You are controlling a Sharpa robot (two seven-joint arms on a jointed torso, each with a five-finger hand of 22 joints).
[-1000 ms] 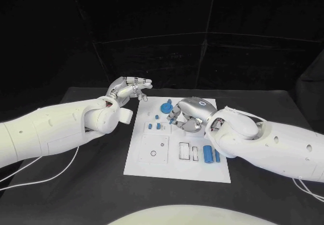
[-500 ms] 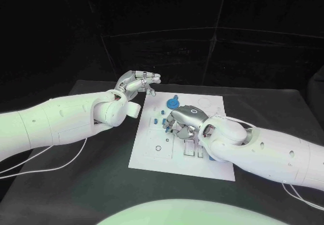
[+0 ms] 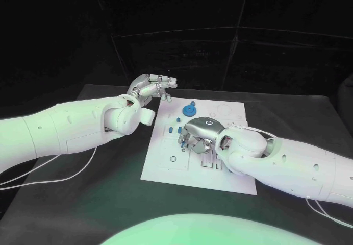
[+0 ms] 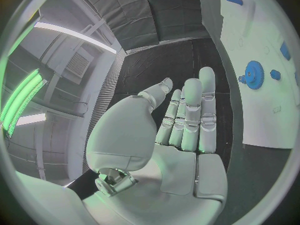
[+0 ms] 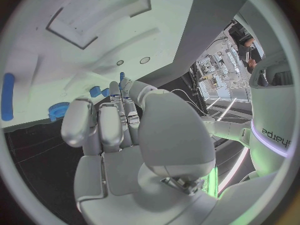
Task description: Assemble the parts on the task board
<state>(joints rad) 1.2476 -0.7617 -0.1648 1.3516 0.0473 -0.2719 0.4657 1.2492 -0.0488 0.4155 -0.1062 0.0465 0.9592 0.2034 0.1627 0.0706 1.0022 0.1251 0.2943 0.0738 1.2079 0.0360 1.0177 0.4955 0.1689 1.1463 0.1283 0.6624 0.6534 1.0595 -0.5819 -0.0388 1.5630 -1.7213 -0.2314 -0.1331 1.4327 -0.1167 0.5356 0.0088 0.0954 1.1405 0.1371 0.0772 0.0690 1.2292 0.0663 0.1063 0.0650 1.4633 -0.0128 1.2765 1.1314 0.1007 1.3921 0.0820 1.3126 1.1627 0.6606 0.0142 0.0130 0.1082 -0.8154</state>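
The left arm reaches in from the left, its hand raised with fingers held loosely together and partly curled, holding nothing. The right arm stretches in from the right, its hand lowered palm-down with fingers curled in close together; whether they pinch anything cannot be told.

Black table: we record one white task board lying flat at its middle, small blue parts on the board, and thin white cables trailing along both table sides.
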